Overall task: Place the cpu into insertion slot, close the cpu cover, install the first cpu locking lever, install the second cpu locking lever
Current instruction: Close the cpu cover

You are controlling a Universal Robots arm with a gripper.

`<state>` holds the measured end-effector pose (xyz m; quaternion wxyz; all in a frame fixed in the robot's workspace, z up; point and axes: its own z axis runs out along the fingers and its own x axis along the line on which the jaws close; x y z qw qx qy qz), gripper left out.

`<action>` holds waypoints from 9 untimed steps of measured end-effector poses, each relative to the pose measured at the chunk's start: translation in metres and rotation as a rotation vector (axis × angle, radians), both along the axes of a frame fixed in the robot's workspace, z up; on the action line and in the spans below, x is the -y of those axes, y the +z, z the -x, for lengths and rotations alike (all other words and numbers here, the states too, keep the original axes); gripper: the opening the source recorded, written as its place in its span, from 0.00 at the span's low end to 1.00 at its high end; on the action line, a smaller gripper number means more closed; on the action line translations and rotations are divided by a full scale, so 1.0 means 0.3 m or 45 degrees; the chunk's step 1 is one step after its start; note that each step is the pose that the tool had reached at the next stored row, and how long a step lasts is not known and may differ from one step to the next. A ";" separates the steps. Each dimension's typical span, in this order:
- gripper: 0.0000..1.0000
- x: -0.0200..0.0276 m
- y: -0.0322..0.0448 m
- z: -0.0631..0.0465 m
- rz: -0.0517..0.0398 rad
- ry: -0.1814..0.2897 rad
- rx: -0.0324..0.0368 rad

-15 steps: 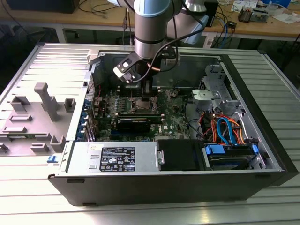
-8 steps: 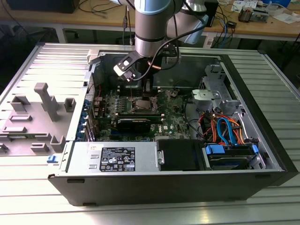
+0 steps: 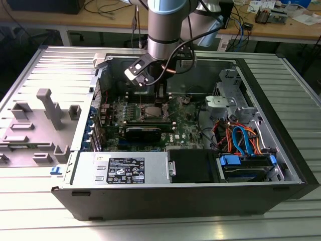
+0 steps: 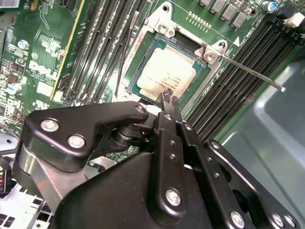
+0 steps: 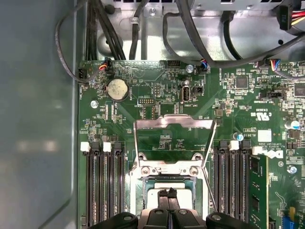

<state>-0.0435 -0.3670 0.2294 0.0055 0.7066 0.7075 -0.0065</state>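
Black gripper (image 4: 168, 98) links lie nearest the lens in both wrist views, and its two ribbed fingertips (image 5: 167, 192) are pinched together with nothing between them, hovering right over the socket (image 4: 143, 36), at or just above the chip; whether they touch it I cannot tell. Seated flat inside the socket is the cpu (image 4: 164, 71), a small square with a pale silver-grey metal top carrying faint print, a thin green border showing around its lid. Silver brackets with screw heads edge the socket's corners. Still open, the cover (image 5: 174, 122) stands tilted up from its hinge at the socket's far edge in the first wrist view: a thin silver frame, with green board visible through its window. One lever (image 4: 250, 72), a thin bright rod, sticks out from a socket corner and hangs unlatched above the black memory slots (image 5: 233, 186) flanking the socket. Past the raised cover from the socket sits a round coin cell (image 5: 116, 89), with black cables (image 5: 190, 43) beyond it. From the exterior view, the arm (image 3: 168, 30) reaches down into the open case (image 3: 190, 201), directly above the socket near the board's middle.
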 end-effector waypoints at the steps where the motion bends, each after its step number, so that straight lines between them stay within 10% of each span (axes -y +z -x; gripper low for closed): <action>1: 0.11 0.000 0.006 0.000 0.002 0.000 0.0000; 9: 0.11 -0.004 0.030 -0.024 0.016 0.000 0.0000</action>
